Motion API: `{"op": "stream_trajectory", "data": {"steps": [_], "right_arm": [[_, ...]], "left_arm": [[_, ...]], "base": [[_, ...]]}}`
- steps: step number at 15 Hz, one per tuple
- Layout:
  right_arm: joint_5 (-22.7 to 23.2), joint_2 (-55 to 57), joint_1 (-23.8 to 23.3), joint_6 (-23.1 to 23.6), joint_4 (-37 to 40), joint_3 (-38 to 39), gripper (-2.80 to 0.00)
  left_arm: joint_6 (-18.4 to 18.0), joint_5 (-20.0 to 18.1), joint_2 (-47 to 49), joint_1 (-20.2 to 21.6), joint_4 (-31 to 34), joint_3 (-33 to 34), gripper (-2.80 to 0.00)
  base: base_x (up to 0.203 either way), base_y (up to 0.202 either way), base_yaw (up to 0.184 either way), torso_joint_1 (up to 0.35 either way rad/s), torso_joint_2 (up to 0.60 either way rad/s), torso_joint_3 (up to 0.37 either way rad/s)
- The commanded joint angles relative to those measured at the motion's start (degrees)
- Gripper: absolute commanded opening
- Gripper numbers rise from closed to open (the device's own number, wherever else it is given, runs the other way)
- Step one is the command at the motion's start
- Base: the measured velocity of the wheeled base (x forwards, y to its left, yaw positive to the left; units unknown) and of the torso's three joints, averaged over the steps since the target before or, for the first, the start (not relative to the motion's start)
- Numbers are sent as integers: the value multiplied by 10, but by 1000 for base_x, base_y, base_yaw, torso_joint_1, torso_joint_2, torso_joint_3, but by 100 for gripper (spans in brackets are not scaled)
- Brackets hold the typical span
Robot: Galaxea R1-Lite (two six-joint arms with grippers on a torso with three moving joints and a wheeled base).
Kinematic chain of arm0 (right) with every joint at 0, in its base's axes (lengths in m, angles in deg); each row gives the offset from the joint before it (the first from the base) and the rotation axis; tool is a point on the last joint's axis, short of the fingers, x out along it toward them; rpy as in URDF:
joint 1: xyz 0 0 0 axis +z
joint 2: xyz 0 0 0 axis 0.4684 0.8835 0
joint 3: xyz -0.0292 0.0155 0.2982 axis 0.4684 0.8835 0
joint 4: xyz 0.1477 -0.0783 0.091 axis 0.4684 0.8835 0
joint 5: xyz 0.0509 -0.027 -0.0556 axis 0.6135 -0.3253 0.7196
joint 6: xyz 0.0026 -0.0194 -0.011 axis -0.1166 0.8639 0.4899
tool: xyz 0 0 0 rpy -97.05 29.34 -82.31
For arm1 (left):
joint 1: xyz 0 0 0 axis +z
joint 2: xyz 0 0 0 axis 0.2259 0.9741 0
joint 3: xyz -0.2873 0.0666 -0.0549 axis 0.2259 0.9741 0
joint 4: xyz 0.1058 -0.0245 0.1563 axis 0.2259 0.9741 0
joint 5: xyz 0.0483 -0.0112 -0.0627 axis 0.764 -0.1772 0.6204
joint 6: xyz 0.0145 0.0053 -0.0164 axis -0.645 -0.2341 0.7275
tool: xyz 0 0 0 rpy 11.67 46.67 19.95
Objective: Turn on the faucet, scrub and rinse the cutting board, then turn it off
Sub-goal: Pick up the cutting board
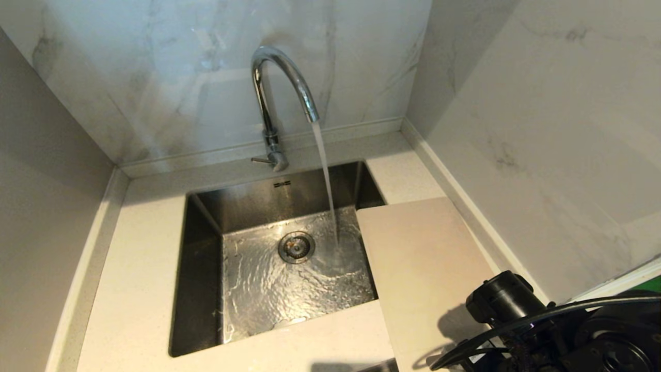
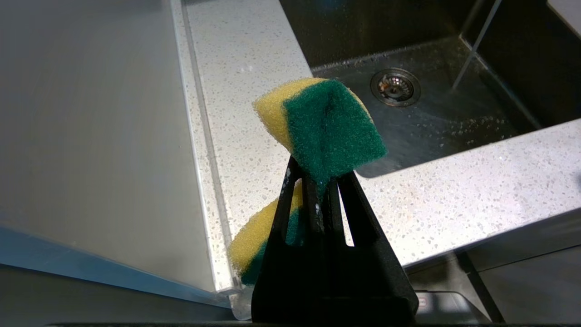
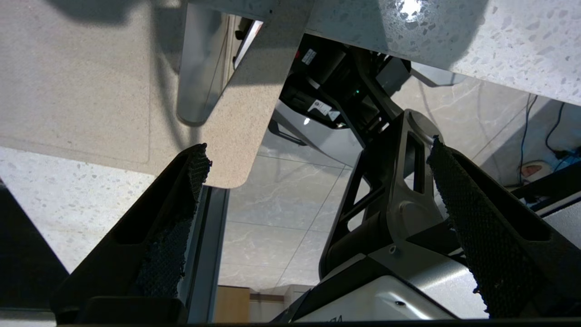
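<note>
Water runs from the chrome faucet (image 1: 268,103) into the steel sink (image 1: 199,268). The pale beige cutting board (image 1: 423,268) lies flat on the counter right of the sink, its left edge over the basin. In the right wrist view the cutting board (image 3: 91,81) shows its handle slot (image 3: 199,68) and a rounded corner past the counter's front edge. My right gripper (image 3: 317,159) is open and empty just in front of that corner, one fingertip (image 3: 195,168) beside it. My left gripper (image 2: 320,181) is shut on a yellow and green sponge (image 2: 327,131), parked left of the sink.
Speckled white counter (image 1: 139,268) surrounds the sink, with marble walls behind and on the right and a grey panel on the left. The drain (image 1: 296,247) sits mid-basin. My right arm (image 1: 516,310) fills the lower right corner. The robot's base (image 3: 399,254) and floor tiles lie below the counter edge.
</note>
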Motion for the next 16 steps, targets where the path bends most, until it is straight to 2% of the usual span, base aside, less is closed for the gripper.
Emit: {"op": "stream_trajectory", "data": {"steps": [1,6,16], "right_arm": [[0,18,0,-5,1,-2,0],[-23,45,-9,-6,-32,-4,0],[-20,85,-17,-6,-57,-7,0]], "left_arm": [[0,0,0,0,-1,0,-280],[0,0,0,0,0,0,-280],[0,0,0,0,-1,0,-280]], "base": [[0,0,0,0,0,0],[0,0,0,0,0,0],[0,0,0,0,0,0]]}}
